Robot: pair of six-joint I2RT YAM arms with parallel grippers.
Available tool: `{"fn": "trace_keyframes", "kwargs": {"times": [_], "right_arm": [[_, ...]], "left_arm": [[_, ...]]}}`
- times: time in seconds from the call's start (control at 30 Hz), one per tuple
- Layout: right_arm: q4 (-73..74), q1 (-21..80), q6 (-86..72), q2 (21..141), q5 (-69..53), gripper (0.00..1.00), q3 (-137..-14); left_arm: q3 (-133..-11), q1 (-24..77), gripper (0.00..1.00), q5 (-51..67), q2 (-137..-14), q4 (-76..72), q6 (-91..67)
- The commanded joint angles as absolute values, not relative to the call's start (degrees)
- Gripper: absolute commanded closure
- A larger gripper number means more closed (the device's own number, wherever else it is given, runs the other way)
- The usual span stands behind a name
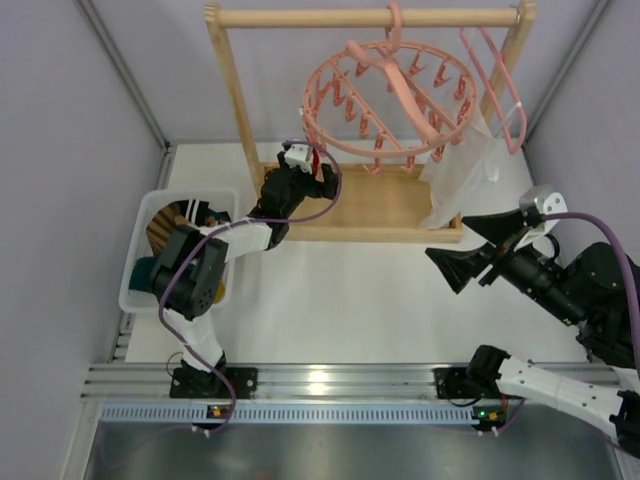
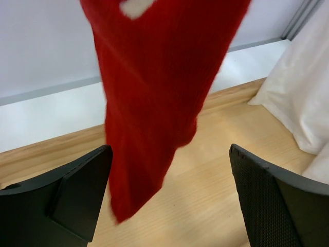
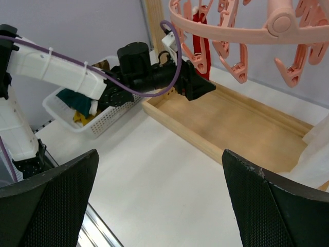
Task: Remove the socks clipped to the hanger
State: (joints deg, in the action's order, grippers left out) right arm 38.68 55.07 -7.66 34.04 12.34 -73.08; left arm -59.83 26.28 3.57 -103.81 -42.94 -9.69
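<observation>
A red sock [image 2: 154,98] hangs from a clip on the left rim of the round pink ring hanger [image 1: 390,95], which hooks on the wooden rack's top bar. My left gripper [image 2: 170,149] is open, its jaws either side of the sock's lower end without pinching it; the sock hangs nearer the left finger [image 2: 72,198]. It also shows in the top view [image 1: 318,178] and in the right wrist view [image 3: 198,85], beside the red sock [image 3: 201,46]. My right gripper [image 3: 160,154] is open and empty over the white table, right of the rack [image 1: 448,237].
A white basket [image 1: 140,240] at the left holds a dark teal sock [image 3: 76,100] and others. The rack's wooden base tray [image 3: 236,128] lies under the ring. A white translucent garment [image 1: 460,170] on a plain pink hanger [image 1: 497,85] hangs at the right.
</observation>
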Motion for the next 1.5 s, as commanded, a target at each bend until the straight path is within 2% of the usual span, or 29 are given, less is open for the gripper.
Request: {"fn": "trace_keyframes", "kwargs": {"times": [0.0,0.13,0.37,0.47,0.5,0.53,0.63,0.67,1.03,1.17,1.33,1.47], "right_arm": [[35.8,55.3,-7.3,34.9,10.4,0.01,-72.1],[35.4,55.3,-7.1,35.2,10.2,0.01,-70.9],[34.5,55.3,-7.1,35.8,10.0,0.01,-69.9],[34.7,55.3,-6.9,36.5,10.1,0.01,-70.0],[34.7,55.3,-6.9,36.6,10.2,0.01,-70.0],[34.6,55.3,-6.9,36.9,10.1,0.01,-70.0],[33.8,55.2,-6.9,37.3,9.7,0.01,-69.3],[33.4,55.3,-6.9,37.3,9.5,0.01,-68.9],[32.0,55.2,-8.3,35.7,8.4,0.0,-68.9],[32.3,55.3,-8.3,34.6,8.4,0.01,-69.3],[34.5,55.3,-8.6,35.0,9.2,0.01,-71.6],[35.8,55.2,-8.7,35.6,11.2,0.01,-72.1]], "left_arm": [[-65.3,25.9,0.02,1.3,-107.5,-49.5,-9.1],[-67.1,26.0,0.03,-3.1,-110.6,-52.5,-7.1],[-71.8,25.9,0.12,-1.6,-116.2,-55.7,-6.1],[-73.6,25.9,0.23,-1.4,-118.2,-56.3,-6.0],[-74.0,25.9,0.31,-1.8,-118.8,-56.6,-5.9],[-74.1,25.9,0.54,-2.2,-118.9,-56.6,-5.7],[-72.7,26.0,0.94,-4.7,-117.3,-56.7,-5.8],[-71.0,26.3,1.0,-6.1,-115.6,-56.7,-5.8],[-54.9,27.2,1.0,-32.6,-98.2,-56.5,-11.4],[-49.8,24.4,1.0,-34.9,-90.7,-50.2,-17.6],[-47.3,19.1,1.0,-32.4,-84.4,-43.7,-25.2],[-46.8,15.7,1.0,-31.2,-79.8,-41.0,-25.2]]}}
